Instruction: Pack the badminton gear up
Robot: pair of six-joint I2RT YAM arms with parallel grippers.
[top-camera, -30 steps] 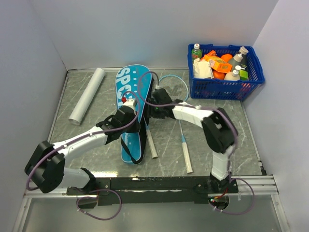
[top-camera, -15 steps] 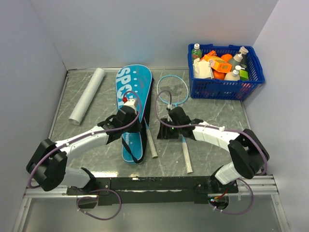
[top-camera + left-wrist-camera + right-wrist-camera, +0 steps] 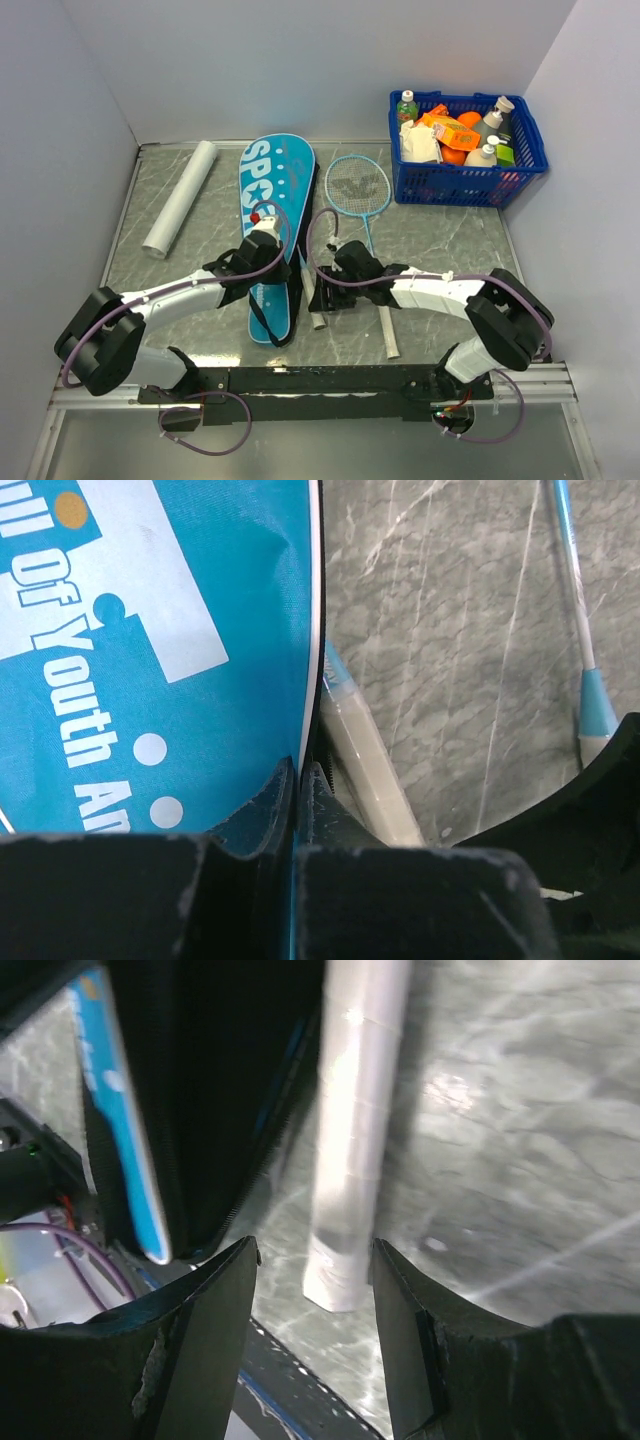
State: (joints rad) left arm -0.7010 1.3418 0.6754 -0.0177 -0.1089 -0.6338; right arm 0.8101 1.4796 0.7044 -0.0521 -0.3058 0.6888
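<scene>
Left gripper [image 3: 297, 780] clenched on edge of teal bag [image 3: 272, 180], which lies flat mid-table [image 3: 440, 240]. Right gripper [image 3: 312, 1252] released, fingers straddling handle end of first racket [image 3: 355, 1110]; its head seems tucked under bag edge. Second racket [image 3: 358, 185] loose beside it. Shuttlecock unseen. Judgement: early; both rackets left to stow, bag unclosed.

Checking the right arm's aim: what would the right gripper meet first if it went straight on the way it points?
Most likely the white handle beside the bag, lying between the right gripper's open fingers. Depth is unclear: the fingers might straddle it and touch the table.
</scene>
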